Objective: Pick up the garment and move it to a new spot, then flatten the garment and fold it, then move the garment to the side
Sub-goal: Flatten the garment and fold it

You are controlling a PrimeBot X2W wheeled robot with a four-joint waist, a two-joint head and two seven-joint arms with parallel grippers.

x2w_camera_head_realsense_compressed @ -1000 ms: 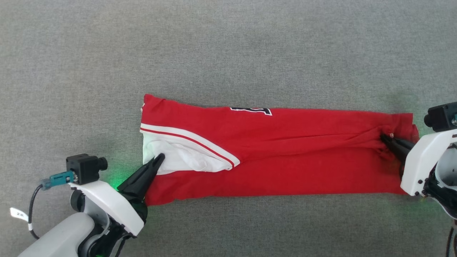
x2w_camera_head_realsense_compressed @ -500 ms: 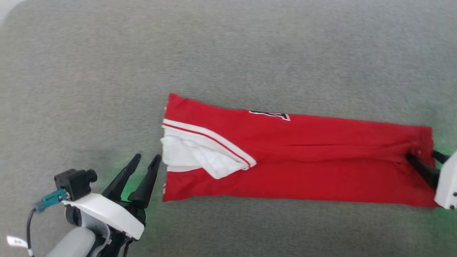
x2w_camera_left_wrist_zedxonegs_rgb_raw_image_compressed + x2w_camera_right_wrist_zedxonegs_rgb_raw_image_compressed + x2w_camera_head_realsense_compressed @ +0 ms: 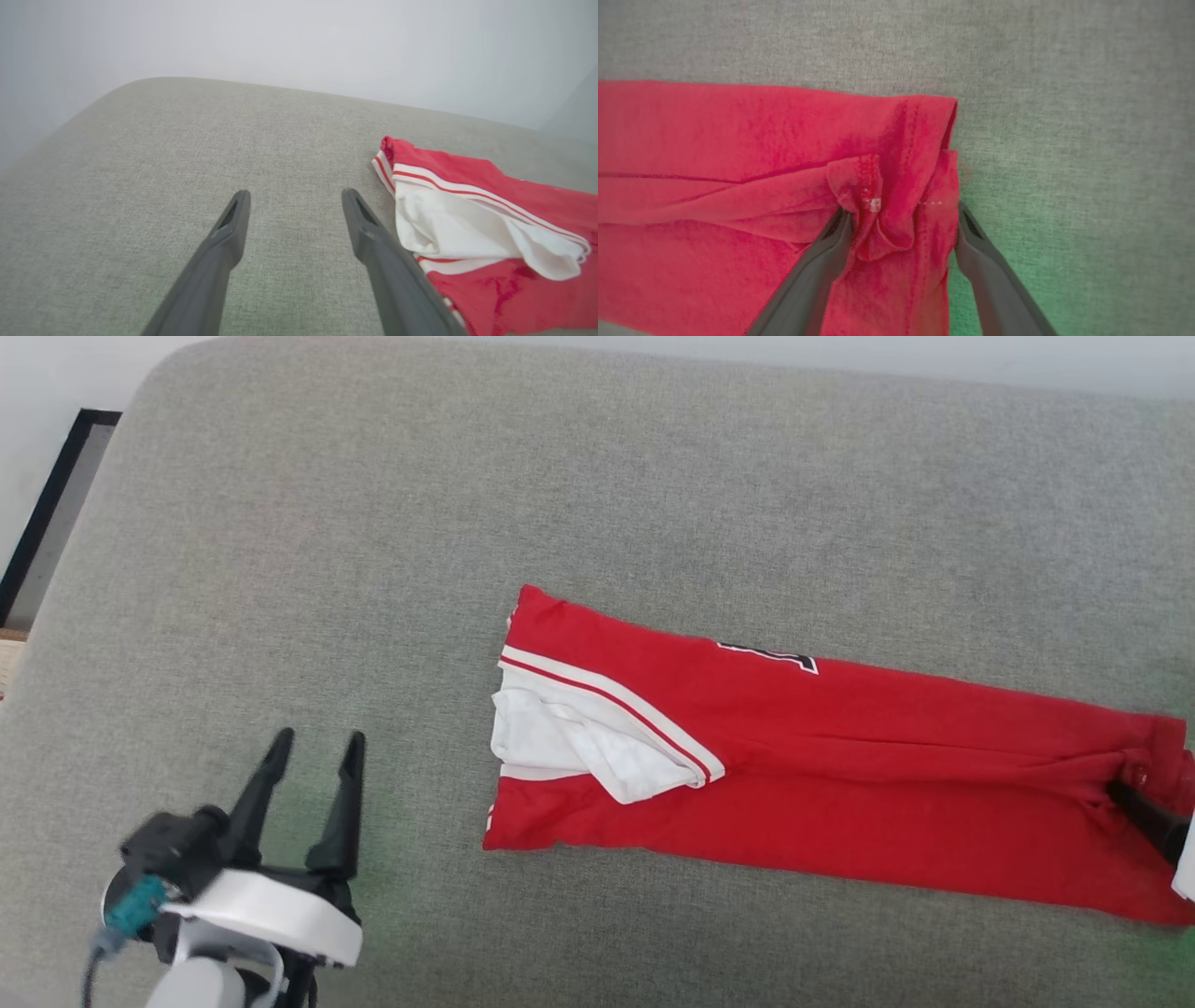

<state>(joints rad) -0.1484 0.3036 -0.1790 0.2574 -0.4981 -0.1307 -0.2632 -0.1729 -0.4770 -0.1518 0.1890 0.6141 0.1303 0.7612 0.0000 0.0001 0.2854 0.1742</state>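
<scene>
The garment (image 3: pixel 840 775) lies folded into a long red strip on the grey cushion (image 3: pixel 373 569), with a white sleeve (image 3: pixel 579 747) and its striped trim at the left end and a bit of black lettering (image 3: pixel 770 658) on the far edge. My left gripper (image 3: pixel 313 751) is open, off to the left of the sleeve end and clear of it; the left wrist view has the garment (image 3: pixel 490 219) beside its right finger. My right gripper (image 3: pixel 903 212) is open at the strip's right end, its fingers (image 3: pixel 831 247) straddling the bunched hem (image 3: pixel 878 205).
The cushion's rounded far-left corner (image 3: pixel 159 373) meets a pale wall (image 3: pixel 56 373), and a dark frame (image 3: pixel 47 513) stands along its left side. Bare grey fabric stretches beyond and left of the garment.
My left gripper has let go of the white sleeve, opened and drawn back to the left. My right gripper has opened around the hem. The head camera has shifted, so the whole picture moved.
</scene>
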